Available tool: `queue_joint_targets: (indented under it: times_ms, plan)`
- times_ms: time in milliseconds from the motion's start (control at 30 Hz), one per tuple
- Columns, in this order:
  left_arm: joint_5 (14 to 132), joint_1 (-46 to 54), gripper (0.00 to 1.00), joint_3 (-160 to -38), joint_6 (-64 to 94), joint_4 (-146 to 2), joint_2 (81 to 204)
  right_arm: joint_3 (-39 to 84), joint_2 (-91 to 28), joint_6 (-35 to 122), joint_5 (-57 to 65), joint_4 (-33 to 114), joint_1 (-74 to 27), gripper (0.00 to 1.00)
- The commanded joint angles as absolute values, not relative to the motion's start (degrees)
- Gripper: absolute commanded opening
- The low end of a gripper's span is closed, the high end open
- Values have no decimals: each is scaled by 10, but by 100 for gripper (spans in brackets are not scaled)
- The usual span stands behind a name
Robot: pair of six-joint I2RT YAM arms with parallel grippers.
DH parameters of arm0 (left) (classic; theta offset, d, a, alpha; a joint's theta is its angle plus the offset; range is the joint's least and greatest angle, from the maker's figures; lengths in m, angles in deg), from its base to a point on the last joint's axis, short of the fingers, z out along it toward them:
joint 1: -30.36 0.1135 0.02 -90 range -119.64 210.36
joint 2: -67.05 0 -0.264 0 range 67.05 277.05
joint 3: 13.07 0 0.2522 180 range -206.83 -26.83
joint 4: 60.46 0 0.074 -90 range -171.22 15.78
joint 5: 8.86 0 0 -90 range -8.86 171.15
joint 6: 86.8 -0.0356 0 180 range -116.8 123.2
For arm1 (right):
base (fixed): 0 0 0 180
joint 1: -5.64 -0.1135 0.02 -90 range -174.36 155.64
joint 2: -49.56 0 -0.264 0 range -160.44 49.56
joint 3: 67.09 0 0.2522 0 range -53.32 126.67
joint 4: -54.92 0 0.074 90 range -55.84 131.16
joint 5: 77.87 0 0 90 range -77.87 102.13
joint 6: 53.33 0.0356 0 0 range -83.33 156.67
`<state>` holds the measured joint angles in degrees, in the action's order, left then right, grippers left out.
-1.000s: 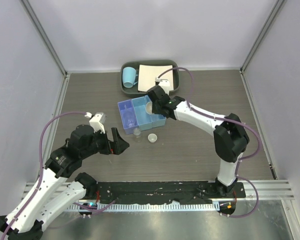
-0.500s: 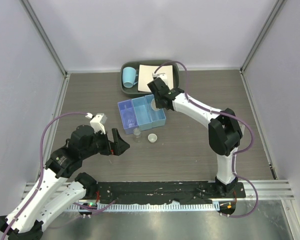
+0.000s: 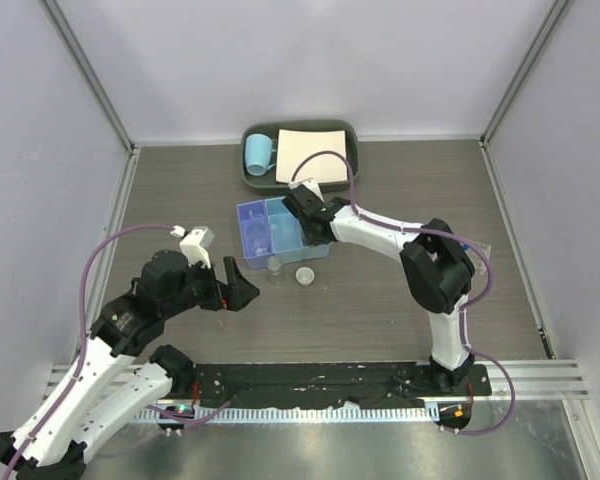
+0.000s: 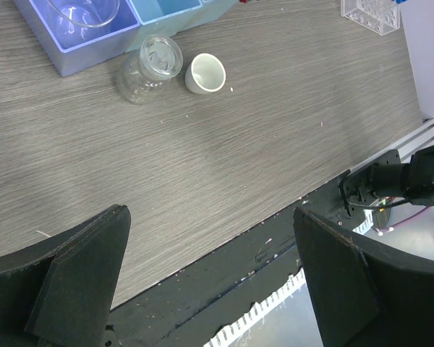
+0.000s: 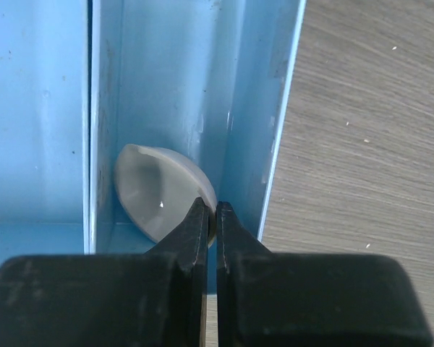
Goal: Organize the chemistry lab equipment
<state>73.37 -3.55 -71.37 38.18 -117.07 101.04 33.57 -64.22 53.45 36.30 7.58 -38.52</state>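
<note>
My right gripper point(image 3: 305, 216) is shut on the rim of a white round dish point(image 5: 161, 192) and holds it tilted, low inside a compartment of the blue three-compartment box point(image 3: 244, 238), whose wall point(image 5: 283, 116) stands right beside it. A second white dish point(image 3: 304, 275) stands on the table just in front of the box, next to the small clear bottle point(image 3: 274, 264). My left gripper point(image 3: 236, 285) is open and empty, left of the bottle. The bottle point(image 4: 152, 61) and dish point(image 4: 205, 73) show in the left wrist view, with the clear tube rack point(image 4: 371, 11) at the far right.
A dark grey tray point(image 3: 252, 176) at the back holds a light-blue mug point(image 3: 259, 154) and a white sheet point(image 3: 310, 153). A clear round vessel point(image 4: 83, 10) sits in the box's left compartment. A black rail point(image 3: 320, 380) runs along the table's near edge.
My right gripper has moved down with the white dish, from above the box's right end into the compartment. The left arm has not moved.
</note>
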Motion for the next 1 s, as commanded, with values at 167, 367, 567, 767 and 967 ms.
queue_joint_targets:
  times_ms: [167,367,567,767,967]
  plan:
    - [729,-40,100,-710,375,-1143,1001,293,-605,550,393,64,-403,1]
    - [743,-57,100,-711,378,-1147,992,233,-544,581,410,48,-425,1]
    - [757,-70,100,-712,381,-1149,984,166,-481,639,411,42,-464,1]
    - [760,-72,100,-713,382,-1152,986,139,-459,683,405,48,-509,1]
    - [762,-75,100,-713,382,-1154,987,169,-505,625,418,32,-504,1]
